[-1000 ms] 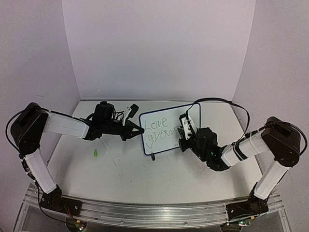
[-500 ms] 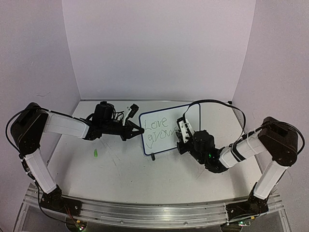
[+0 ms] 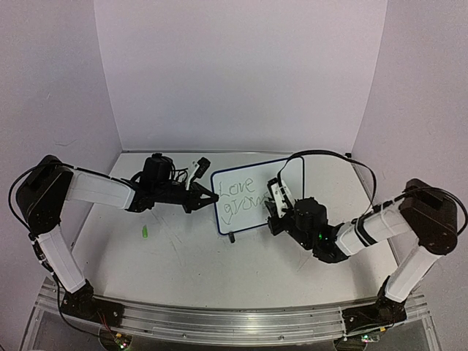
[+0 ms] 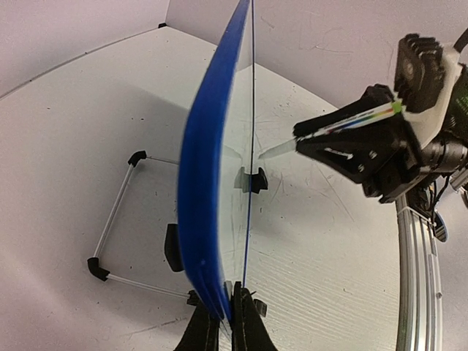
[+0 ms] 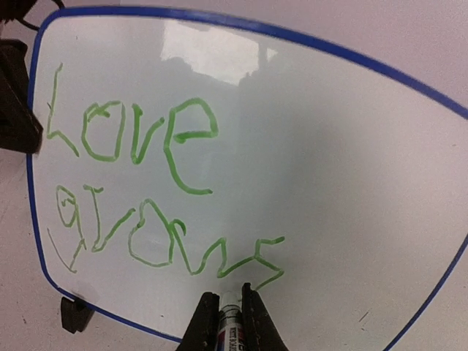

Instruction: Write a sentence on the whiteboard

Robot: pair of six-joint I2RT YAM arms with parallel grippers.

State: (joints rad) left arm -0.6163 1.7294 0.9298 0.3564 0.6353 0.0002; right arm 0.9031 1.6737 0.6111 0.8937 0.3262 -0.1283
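The whiteboard (image 3: 257, 191) stands upright at mid table, white with a blue rim. Green handwriting on it (image 5: 146, 183) reads "Love" over "grows". My left gripper (image 3: 213, 197) is shut on the board's left edge; in the left wrist view the board (image 4: 205, 183) is seen edge-on between my fingers (image 4: 228, 325). My right gripper (image 3: 274, 203) is shut on a marker (image 5: 229, 320), whose tip touches the board just below the last "s". The marker's tip also shows in the left wrist view (image 4: 276, 150).
A small green cap (image 3: 145, 232) lies on the table left of the board. A black foot (image 3: 232, 237) holds the board's lower edge. A thin wire stand frame (image 4: 113, 223) lies behind the board. Purple walls close the back and sides.
My right gripper with the marker has shifted slightly left and down along the board's lower right. The left arm and the board have not moved.
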